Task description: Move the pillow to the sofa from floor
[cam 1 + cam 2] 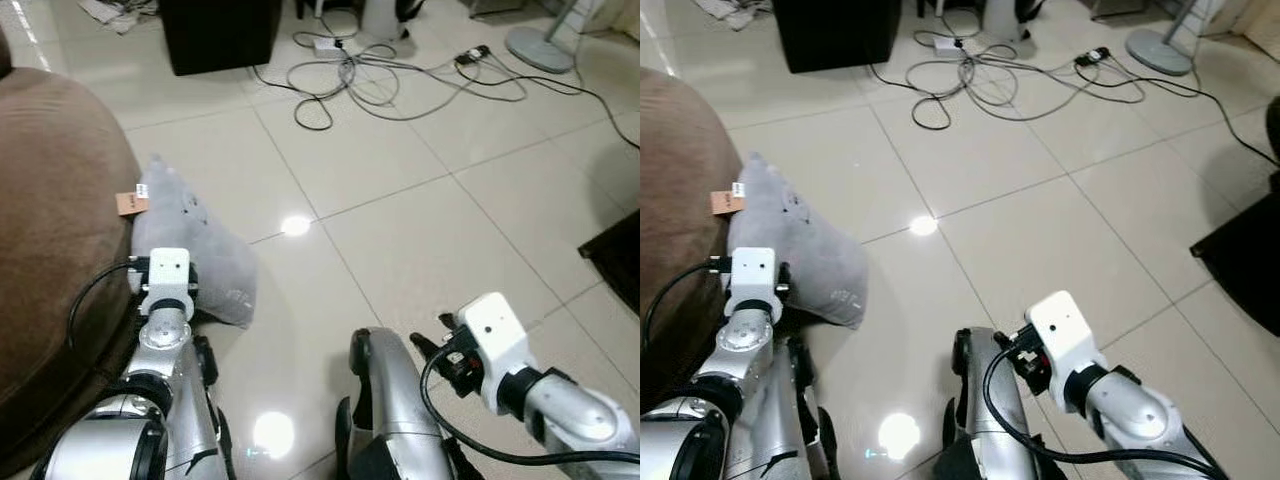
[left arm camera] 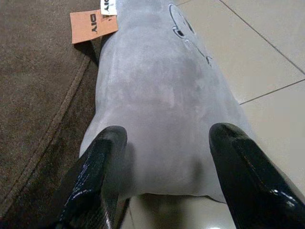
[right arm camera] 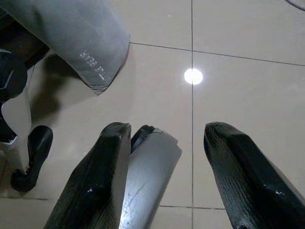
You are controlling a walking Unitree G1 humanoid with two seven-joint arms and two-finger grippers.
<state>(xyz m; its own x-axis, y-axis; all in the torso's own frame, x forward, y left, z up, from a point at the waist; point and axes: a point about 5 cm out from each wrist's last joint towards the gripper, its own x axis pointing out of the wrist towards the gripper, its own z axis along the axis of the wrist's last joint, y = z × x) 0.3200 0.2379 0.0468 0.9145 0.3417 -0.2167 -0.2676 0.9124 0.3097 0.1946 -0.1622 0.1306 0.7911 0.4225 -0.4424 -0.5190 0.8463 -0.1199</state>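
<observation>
A grey pillow (image 1: 195, 240) with an orange tag (image 1: 130, 203) lies on the tiled floor, leaning against the brown sofa (image 1: 55, 200) at the left. My left gripper (image 2: 167, 157) is open just over the pillow's (image 2: 162, 95) near end, one black finger on each side of it, apart from it. The left wrist (image 1: 165, 280) hangs right in front of the pillow in the eye views. My right gripper (image 3: 164, 157) is open with nothing in it, low over the floor near my right leg (image 3: 147, 176). A corner of the pillow (image 3: 81, 43) shows beyond it.
Tangled cables (image 1: 360, 75) and a power strip lie on the tiles at the back. A black cabinet (image 1: 220, 30) stands at the back left, a fan base (image 1: 540, 45) at the back right. A dark object (image 1: 615, 255) sits at the right edge.
</observation>
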